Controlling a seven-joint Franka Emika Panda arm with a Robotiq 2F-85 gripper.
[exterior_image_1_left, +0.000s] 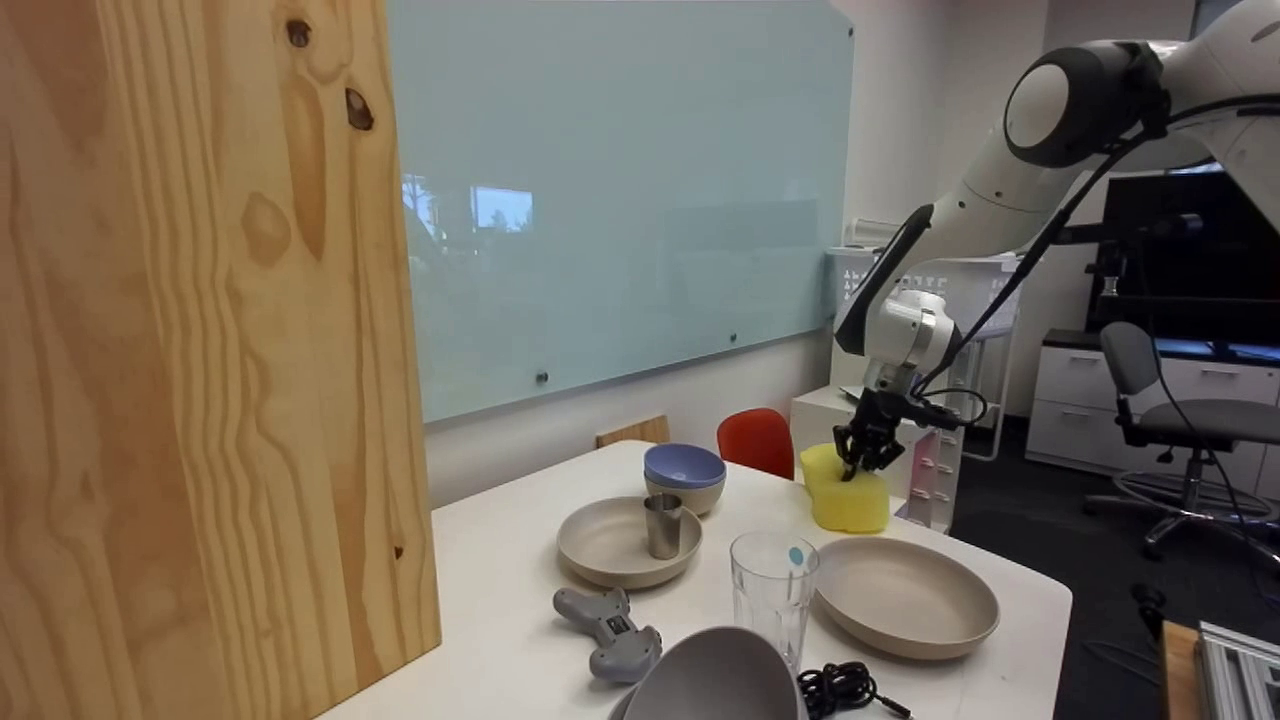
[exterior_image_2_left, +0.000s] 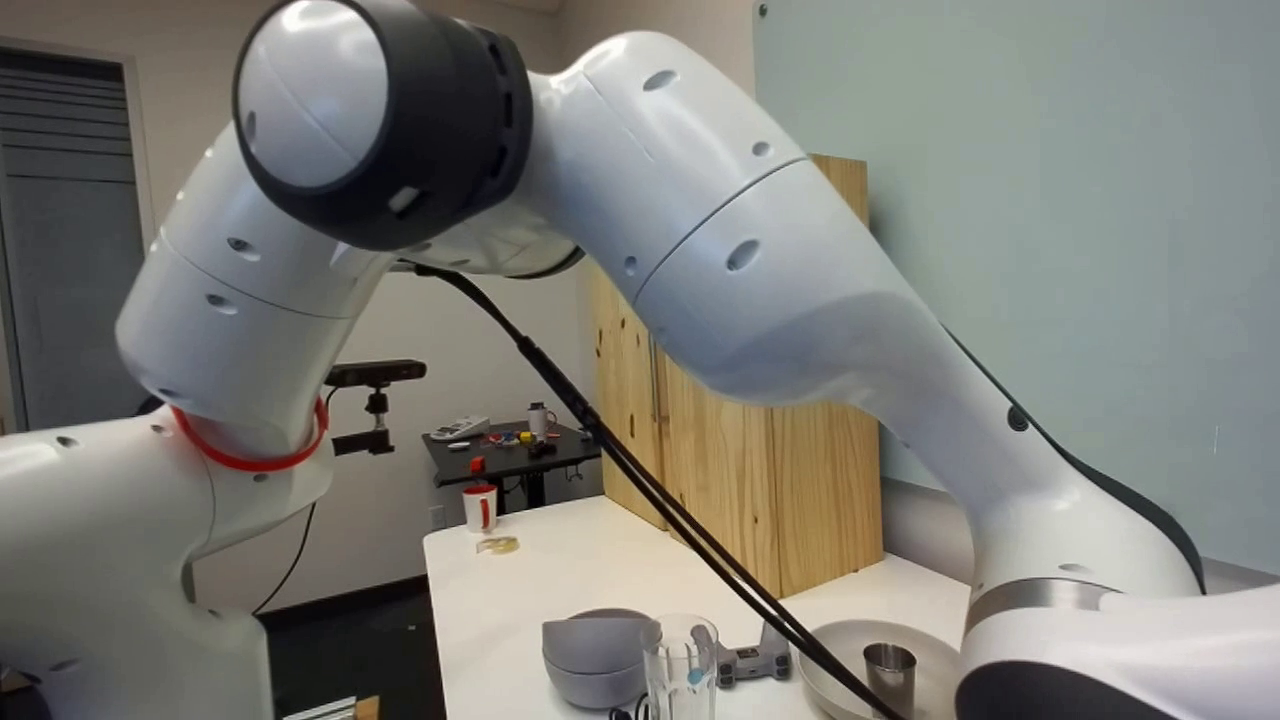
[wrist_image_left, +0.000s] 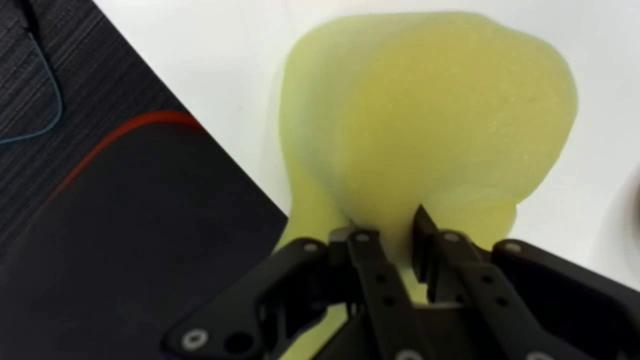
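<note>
My gripper (exterior_image_1_left: 860, 462) points down at the table's far edge in an exterior view. It is shut on a yellow sponge (exterior_image_1_left: 848, 508), a thick, soft block. In the wrist view the fingers (wrist_image_left: 392, 235) pinch a fold of the sponge (wrist_image_left: 450, 110), which bulges out on both sides of them. The sponge rests on or just above the white table (exterior_image_1_left: 500, 560); I cannot tell which. A beige plate (exterior_image_1_left: 910, 605) lies close beside the sponge. The gripper and sponge are out of view in an exterior view where the arm (exterior_image_2_left: 760, 270) fills the picture.
A clear glass (exterior_image_1_left: 772, 590), stacked bowls (exterior_image_1_left: 685, 468), a plate (exterior_image_1_left: 585, 545) bearing a metal cup (exterior_image_1_left: 663, 525), a game controller (exterior_image_1_left: 612, 632), a grey bowl (exterior_image_1_left: 715, 680) and a black cable (exterior_image_1_left: 840, 688) stand on the table. A wooden cabinet (exterior_image_2_left: 720, 470) and a red chair (exterior_image_1_left: 756, 440) are nearby.
</note>
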